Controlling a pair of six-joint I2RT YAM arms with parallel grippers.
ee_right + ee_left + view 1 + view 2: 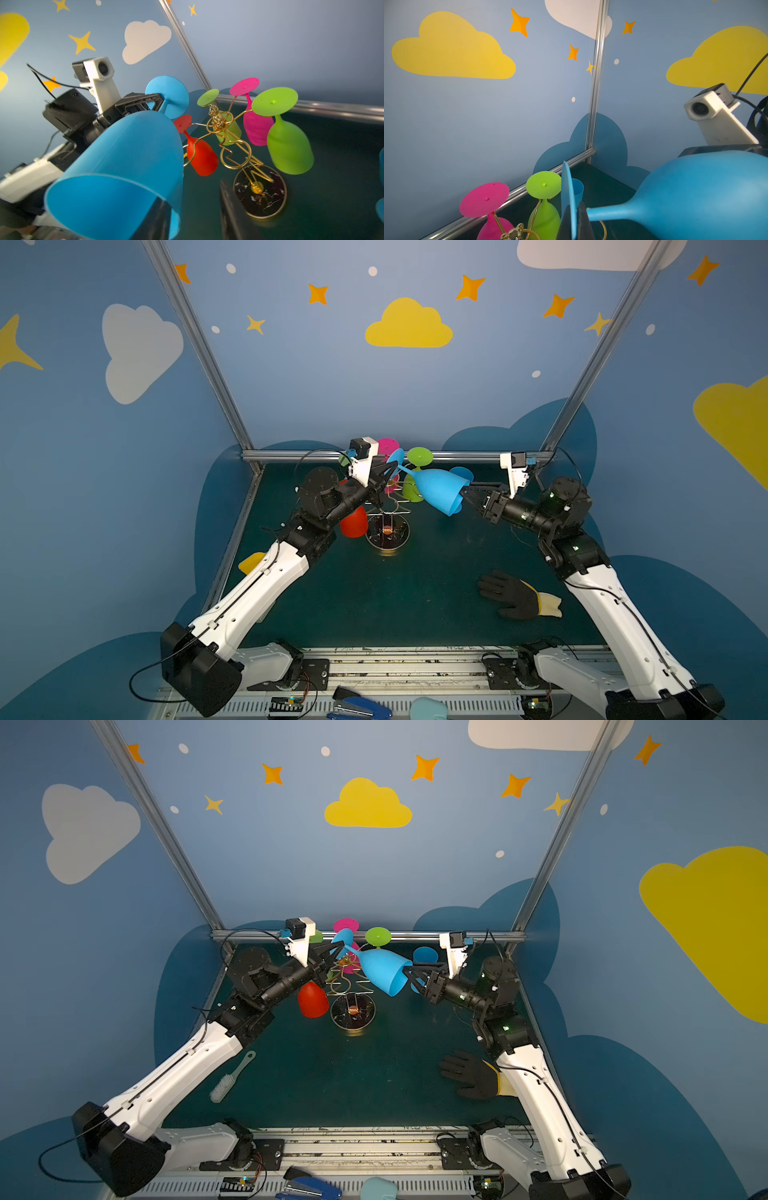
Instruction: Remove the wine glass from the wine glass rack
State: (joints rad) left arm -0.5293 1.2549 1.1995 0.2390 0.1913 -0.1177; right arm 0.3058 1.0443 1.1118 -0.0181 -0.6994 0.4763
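The blue wine glass [436, 487] [382, 969] is held tilted on its side in the air, above and to the right of the gold wire wine glass rack [387, 537] [352, 1013] [259, 195]. My left gripper [390, 470] [573, 209] is shut on the glass's flat foot. My right gripper [467, 493] [191, 191] is at the bowl's mouth [124, 155]. One finger is inside the bowl and the other stands outside, a clear gap away from the wall. Red [201, 158], pink [256, 126] and green [288, 145] glasses hang upside down on the rack.
A blue cup [461, 475] stands at the back behind the glass. A black glove [513, 595] lies at the front right and a white brush [230, 1079] at the front left. A yellow piece [251, 562] shows under the left arm. A blue stapler [357, 707] sits off the mat in front.
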